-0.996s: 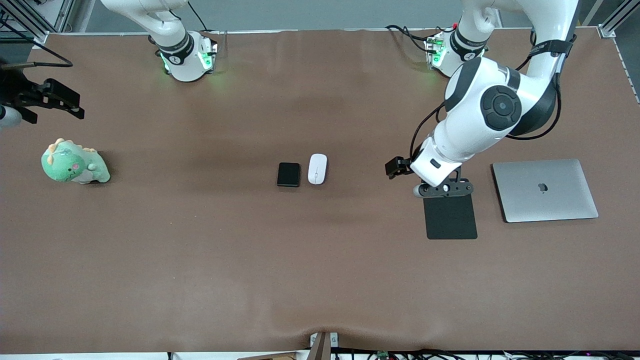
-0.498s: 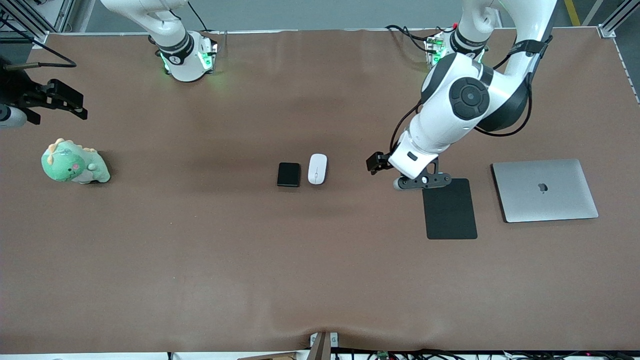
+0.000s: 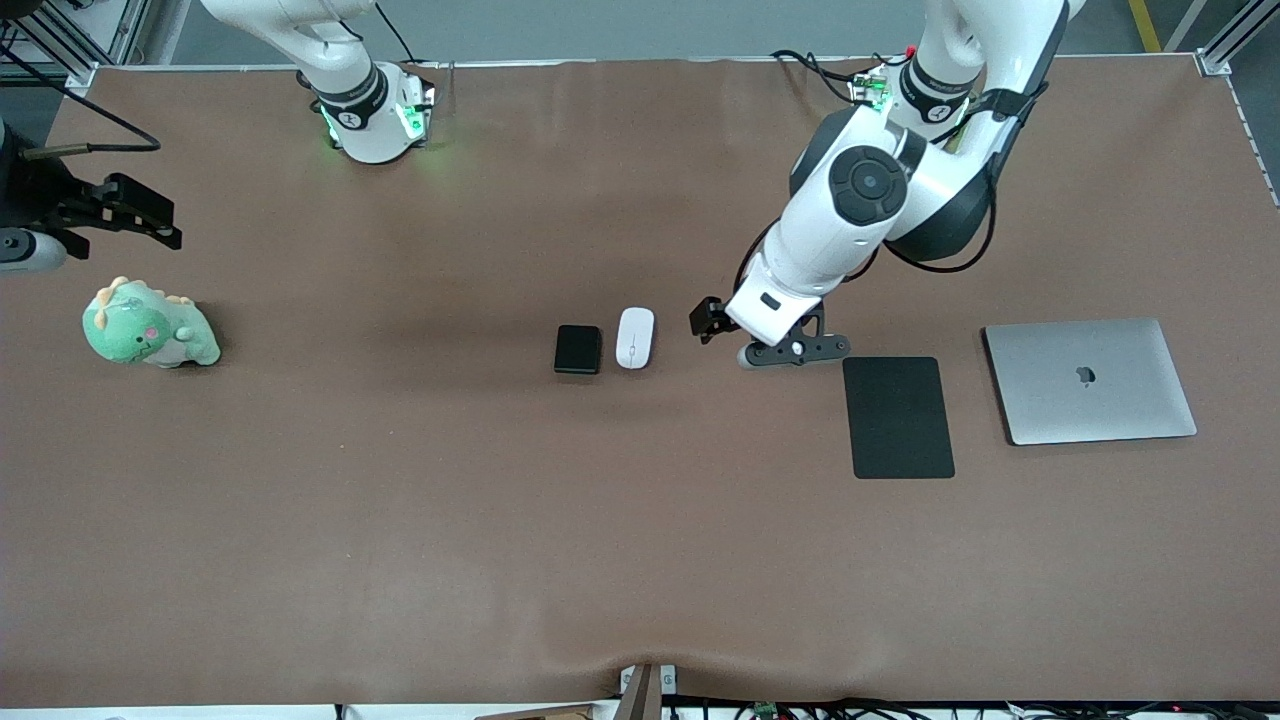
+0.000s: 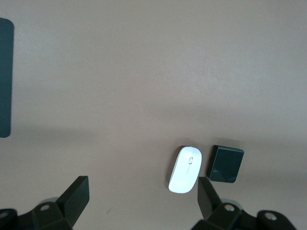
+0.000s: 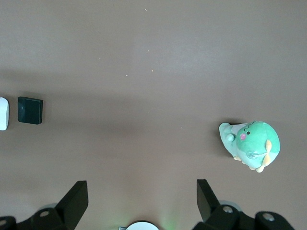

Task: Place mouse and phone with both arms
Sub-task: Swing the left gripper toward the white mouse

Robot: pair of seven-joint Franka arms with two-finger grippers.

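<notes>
The white mouse (image 3: 635,337) and the black phone (image 3: 578,349) lie side by side at the table's middle, the phone toward the right arm's end. My left gripper (image 3: 790,352) hovers over bare table between the mouse and the black mat, open and empty. In the left wrist view (image 4: 142,199) the mouse (image 4: 185,169) and phone (image 4: 225,164) lie close by one finger. My right gripper (image 3: 15,245) hangs at the right arm's end of the table, above the plush, open and empty (image 5: 142,201). The right wrist view shows the phone (image 5: 30,110) and a sliver of the mouse (image 5: 3,113).
A flat black mat (image 3: 898,416) and a closed silver laptop (image 3: 1088,380) lie toward the left arm's end. A green dinosaur plush (image 3: 148,327) sits toward the right arm's end and also shows in the right wrist view (image 5: 249,145). The mat's edge shows in the left wrist view (image 4: 5,76).
My left gripper has moved off the black mat toward the mouse, staying open. My right gripper has barely shifted. Mouse and phone have not moved.
</notes>
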